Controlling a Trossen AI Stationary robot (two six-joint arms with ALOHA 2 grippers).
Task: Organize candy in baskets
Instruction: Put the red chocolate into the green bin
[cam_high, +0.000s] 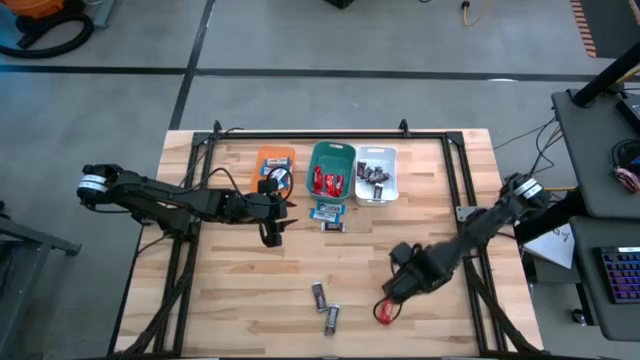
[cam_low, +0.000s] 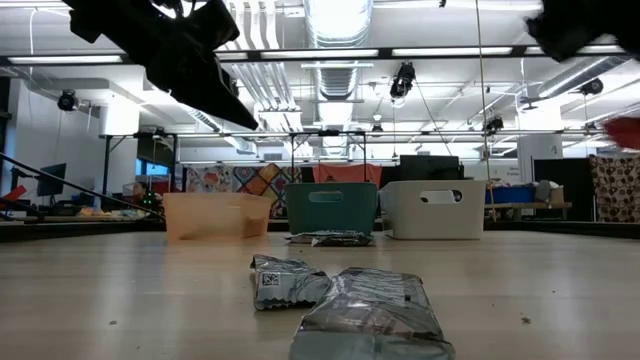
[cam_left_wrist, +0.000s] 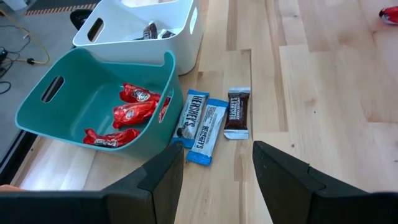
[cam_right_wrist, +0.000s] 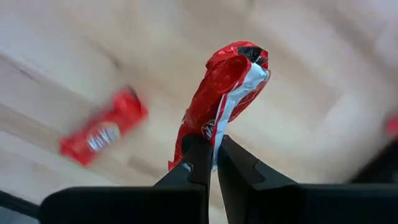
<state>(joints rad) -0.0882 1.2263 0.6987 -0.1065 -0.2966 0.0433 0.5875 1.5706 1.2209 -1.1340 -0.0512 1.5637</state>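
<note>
The right gripper (cam_right_wrist: 212, 163) is pinching a red candy bar (cam_right_wrist: 225, 93) above the table (cam_high: 230, 300), another red bar (cam_right_wrist: 102, 129) lying just beneath and two dark bars (cam_high: 324, 306) nearby, while the left gripper (cam_left_wrist: 216, 169) is hovering spread over three bars (cam_left_wrist: 211, 119) beside the teal basket (cam_left_wrist: 59, 109).

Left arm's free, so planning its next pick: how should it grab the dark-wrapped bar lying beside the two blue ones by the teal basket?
Pinch the dark bar across its narrow width at mid-length, coming straight down. It lies flat on the table, and one long edge faces bare wood. The other sits close to a blue bar, so slip that finger in carefully. The left gripper stands open nearby.
</note>
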